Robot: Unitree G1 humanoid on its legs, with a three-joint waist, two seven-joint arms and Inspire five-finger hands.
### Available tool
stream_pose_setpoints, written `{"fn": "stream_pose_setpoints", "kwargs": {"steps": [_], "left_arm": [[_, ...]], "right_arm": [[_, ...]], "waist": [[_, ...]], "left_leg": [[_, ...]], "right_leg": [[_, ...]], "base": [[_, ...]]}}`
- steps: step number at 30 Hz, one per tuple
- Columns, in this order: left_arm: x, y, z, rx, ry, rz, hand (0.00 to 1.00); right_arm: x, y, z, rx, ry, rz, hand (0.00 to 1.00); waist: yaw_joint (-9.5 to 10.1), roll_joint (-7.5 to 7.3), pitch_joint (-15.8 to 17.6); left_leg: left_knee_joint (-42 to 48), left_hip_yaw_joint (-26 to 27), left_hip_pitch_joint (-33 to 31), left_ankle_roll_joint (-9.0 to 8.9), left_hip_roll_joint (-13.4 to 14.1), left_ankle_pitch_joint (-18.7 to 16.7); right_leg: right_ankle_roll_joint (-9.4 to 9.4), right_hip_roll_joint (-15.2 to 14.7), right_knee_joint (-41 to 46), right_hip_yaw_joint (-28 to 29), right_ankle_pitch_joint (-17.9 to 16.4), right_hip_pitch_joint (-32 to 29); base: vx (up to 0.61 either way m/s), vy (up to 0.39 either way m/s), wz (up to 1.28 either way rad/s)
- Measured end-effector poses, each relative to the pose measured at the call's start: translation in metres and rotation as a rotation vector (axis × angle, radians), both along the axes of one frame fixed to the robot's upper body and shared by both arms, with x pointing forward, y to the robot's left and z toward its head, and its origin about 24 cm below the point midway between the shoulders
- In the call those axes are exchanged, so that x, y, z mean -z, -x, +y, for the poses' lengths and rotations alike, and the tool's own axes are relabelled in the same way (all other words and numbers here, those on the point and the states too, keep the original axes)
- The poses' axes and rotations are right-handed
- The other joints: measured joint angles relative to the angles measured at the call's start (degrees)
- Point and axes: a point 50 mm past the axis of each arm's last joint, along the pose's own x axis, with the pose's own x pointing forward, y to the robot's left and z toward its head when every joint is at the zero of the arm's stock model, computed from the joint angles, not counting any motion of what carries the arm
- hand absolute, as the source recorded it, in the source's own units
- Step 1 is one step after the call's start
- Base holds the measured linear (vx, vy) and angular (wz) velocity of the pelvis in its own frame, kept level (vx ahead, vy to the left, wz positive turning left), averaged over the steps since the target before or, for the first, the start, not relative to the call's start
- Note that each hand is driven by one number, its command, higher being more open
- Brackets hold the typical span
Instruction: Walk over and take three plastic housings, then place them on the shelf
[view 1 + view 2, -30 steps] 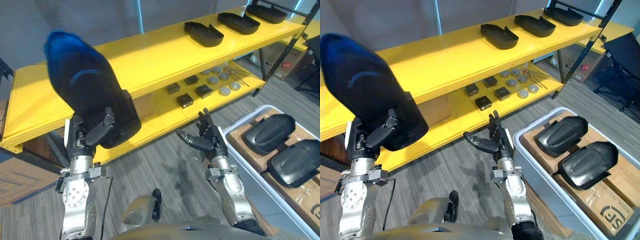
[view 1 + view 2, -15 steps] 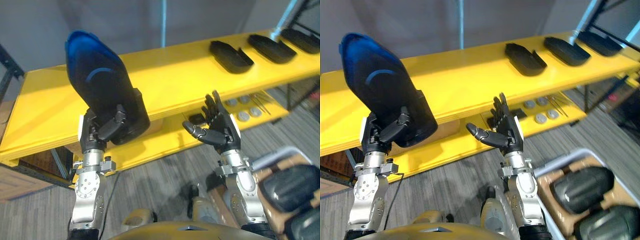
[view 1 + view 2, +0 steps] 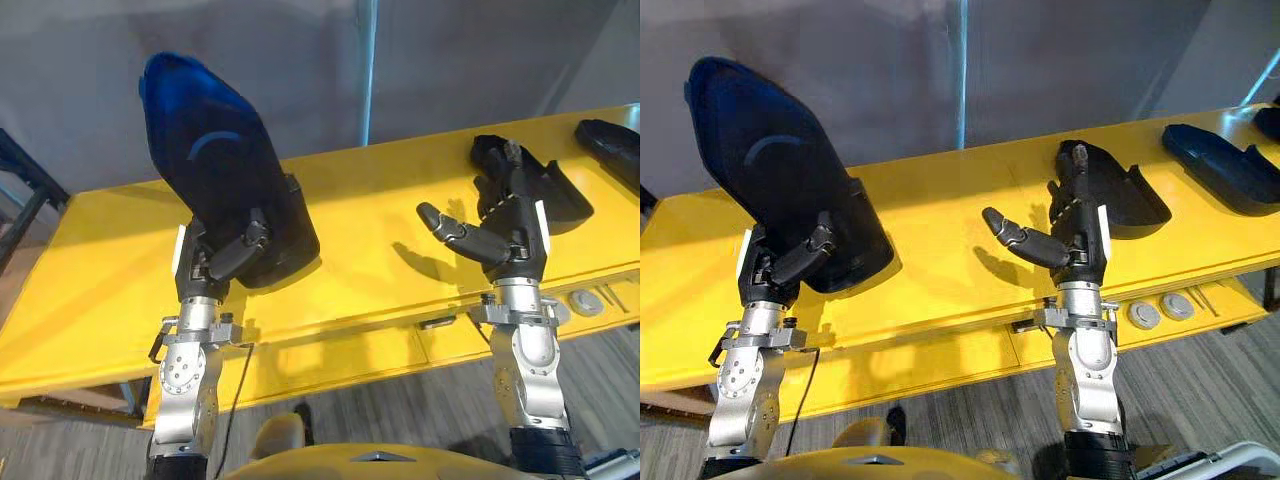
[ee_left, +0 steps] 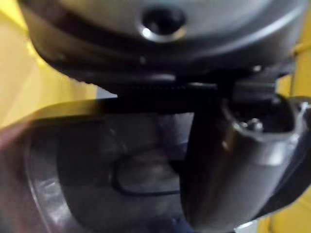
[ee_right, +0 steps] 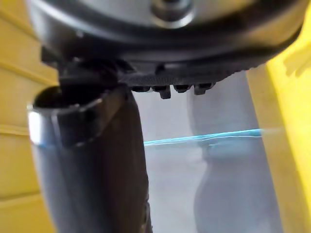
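One yellow shelf [image 3: 90, 300] now spans my view. A second ago it stood farther off, so I judge the walk nearly done. The dark housing [image 3: 215, 185] stands upright over its top board, not yet set down. My left hand [image 3: 222, 258] is clamped round its lower end. Three placed housings [image 3: 1137, 203] lie further right. My right hand [image 3: 502, 238] hovers spread and empty.

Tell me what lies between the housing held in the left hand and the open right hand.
Between the housing and the right hand the yellow shelf top is bare, as both eye views show.
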Motion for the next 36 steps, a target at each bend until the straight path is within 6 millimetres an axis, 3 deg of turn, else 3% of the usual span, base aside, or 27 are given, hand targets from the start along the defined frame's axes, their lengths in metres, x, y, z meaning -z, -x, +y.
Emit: {"fn": "stream_pose_setpoints", "kwargs": {"steps": [4,7,15,19,23,27,31,36], "left_arm": [[-0.004,-0.004,0.003,0.028,-0.040,0.003,0.00],[-0.012,-0.012,-0.001,0.067,-0.055,-0.016,0.00],[-0.013,-0.032,-0.035,0.318,-0.007,0.074,0.00],[-0.004,-0.056,-0.052,0.397,-0.003,0.193,0.00],[0.020,-0.082,-0.046,0.322,0.081,0.375,0.00],[0.021,-0.103,-0.040,0.242,0.112,0.423,0.00],[0.021,-0.125,-0.035,0.148,0.140,0.490,0.00],[0.020,-0.133,-0.027,0.078,0.152,0.511,0.00]], "right_arm": [[-0.010,0.004,0.006,-0.046,0.017,-0.049,1.00],[-0.014,0.006,0.009,-0.077,0.034,-0.066,1.00],[-0.003,0.013,0.006,-0.074,0.039,-0.017,1.00],[-0.005,0.013,0.004,-0.089,0.069,-0.016,1.00],[-0.011,0.011,0.002,-0.138,0.108,-0.033,1.00],[-0.012,0.010,0.003,-0.181,0.107,-0.040,1.00],[-0.014,0.008,0.007,-0.250,0.140,-0.042,1.00],[-0.020,0.002,0.015,-0.317,0.131,-0.065,1.00]], "waist": [[-0.55,-1.29,0.4],[-1.96,-1.85,0.2],[-4.20,-1.90,0.2],[-5.44,-1.88,0.2],[-7.12,-1.77,0.1],[-8.37,-1.39,-0.1],[-9.06,-1.27,-0.2],[-9.81,-1.19,-0.4]], "left_leg": [[-2.0,3.1,2.3,1.14,-0.9,-0.6],[-2.8,4.1,2.5,1.31,-1.2,-0.7],[-4.1,7.2,3.4,1.51,-1.1,-0.5],[-6.7,8.5,4.4,1.73,-1.2,1.0],[-12.1,10.1,6.4,1.49,-1.3,4.5],[-17.3,10.7,9.0,1.00,-1.0,7.4],[-17.4,11.0,9.1,0.87,-0.3,8.0],[-17.4,11.0,8.1,1.06,0.4,8.8]], "right_leg": [[1.35,-1.6,0.4,1.8,1.0,-0.6],[1.24,-2.1,0.4,2.6,1.3,-1.5],[1.20,-2.0,0.0,5.4,2.0,-2.9],[1.25,-2.0,0.0,6.6,2.1,-3.7],[1.31,-1.7,-0.1,7.8,2.0,-5.2],[1.28,-0.9,-0.2,8.6,1.9,-5.5],[1.49,-0.4,-0.1,8.8,2.1,-5.6],[1.90,0.1,-0.1,9.2,2.4,-6.7]], "base": [[0.11,0.104,-0.35],[0.05,0.053,-0.19],[-0.03,0.018,-0.21],[-0.08,0.005,-0.18],[-0.10,-0.015,-0.20],[-0.08,-0.013,-0.12],[-0.06,-0.016,-0.06],[0.00,0.000,0.00]]}}
